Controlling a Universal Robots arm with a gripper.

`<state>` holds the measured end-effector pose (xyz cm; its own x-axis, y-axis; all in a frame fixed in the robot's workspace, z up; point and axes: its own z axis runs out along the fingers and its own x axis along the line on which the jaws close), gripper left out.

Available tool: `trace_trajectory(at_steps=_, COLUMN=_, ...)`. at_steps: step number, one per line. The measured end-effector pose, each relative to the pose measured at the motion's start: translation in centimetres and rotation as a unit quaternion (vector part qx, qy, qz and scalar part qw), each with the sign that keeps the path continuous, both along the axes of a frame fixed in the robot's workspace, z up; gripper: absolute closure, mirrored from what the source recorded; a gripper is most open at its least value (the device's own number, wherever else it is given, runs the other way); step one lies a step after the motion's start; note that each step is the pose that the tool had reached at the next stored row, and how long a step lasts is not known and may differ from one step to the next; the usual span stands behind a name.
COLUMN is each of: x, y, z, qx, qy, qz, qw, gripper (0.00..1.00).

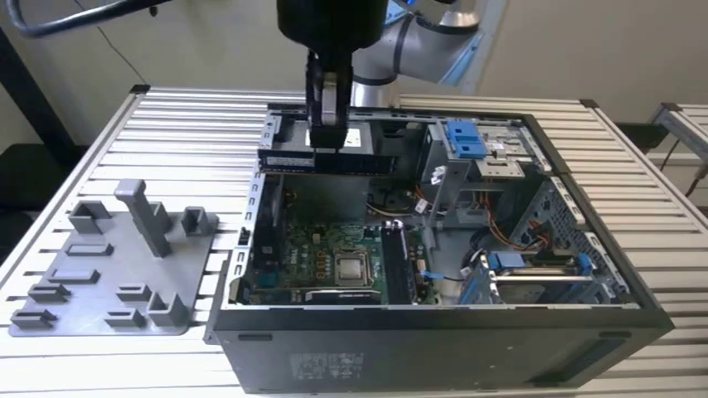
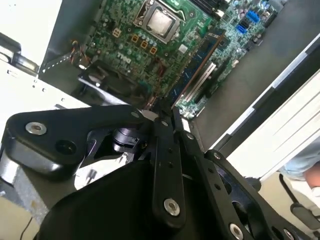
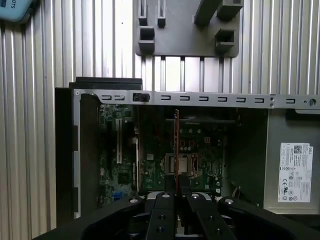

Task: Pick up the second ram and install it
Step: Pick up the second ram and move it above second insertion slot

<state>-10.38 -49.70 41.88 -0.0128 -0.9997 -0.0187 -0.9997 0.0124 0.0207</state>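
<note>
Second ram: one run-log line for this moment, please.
gripper: shut on second ram | position: above open computer case, over motherboard | install: not yet seated

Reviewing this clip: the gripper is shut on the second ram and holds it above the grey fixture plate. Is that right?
Not quite. The gripper is shut on the second ram, but it holds it above the open computer case, not above the grey fixture plate, which lies apart on the exterior view's left. The exterior view shows this.
</note>
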Motion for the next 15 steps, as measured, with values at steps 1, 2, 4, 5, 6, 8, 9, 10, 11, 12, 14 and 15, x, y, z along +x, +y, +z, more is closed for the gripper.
trace_trajectory(at_steps=1, x=0.4, y=0.0, z=0.0, qx=0.0001, qy=0.0, qz=0.0, qw=1.0, gripper=0.86)
trace_trajectory(at_steps=2, x=0.82, y=0.0, z=0.0, qx=0.0, qy=0.0002, qz=0.0, qw=1.0, gripper=0.86)
trace_trajectory(at_steps=4, x=1.73, y=0.0, z=0.0, qx=0.0, qy=0.0004, qz=0.0, qw=1.0, gripper=0.86)
trace_trajectory(at_steps=5, x=2.17, y=0.0, z=0.0, qx=0.0, qy=0.0005, qz=0.0, qw=1.0, gripper=0.86)
trace_trajectory(at_steps=6, x=2.64, y=0.0, z=0.0, qx=0.0, qy=0.0007, qz=0.0, qw=1.0, gripper=0.86)
trace_trajectory(at_steps=8, x=3.54, y=0.0, z=0.0, qx=0.0, qy=0.001, qz=0.0, qw=1.0, gripper=0.86)
trace_trajectory(at_steps=9, x=4.01, y=0.0, z=0.0, qx=0.0, qy=0.0011, qz=0.0, qw=1.0, gripper=0.86)
trace_trajectory(at_steps=10, x=4.46, y=0.0, z=0.0, qx=0.0, qy=0.0013, qz=0.0, qw=1.0, gripper=0.86)
trace_trajectory(at_steps=11, x=4.93, y=0.0, z=-0.01, qx=0.0001, qy=0.0014, qz=0.0, qw=1.0, gripper=0.86)
trace_trajectory(at_steps=12, x=5.38, y=0.0, z=0.0, qx=0.0001, qy=0.0016, qz=0.0, qw=1.0, gripper=0.86)
trace_trajectory(at_steps=14, x=6.28, y=0.0, z=0.0, qx=0.0, qy=0.0019, qz=0.0, qw=1.0, gripper=0.86)
trace_trajectory(at_steps=15, x=6.73, y=0.0, z=0.0, qx=0.0, qy=0.002, qz=0.0, qw=1.0, gripper=0.86)
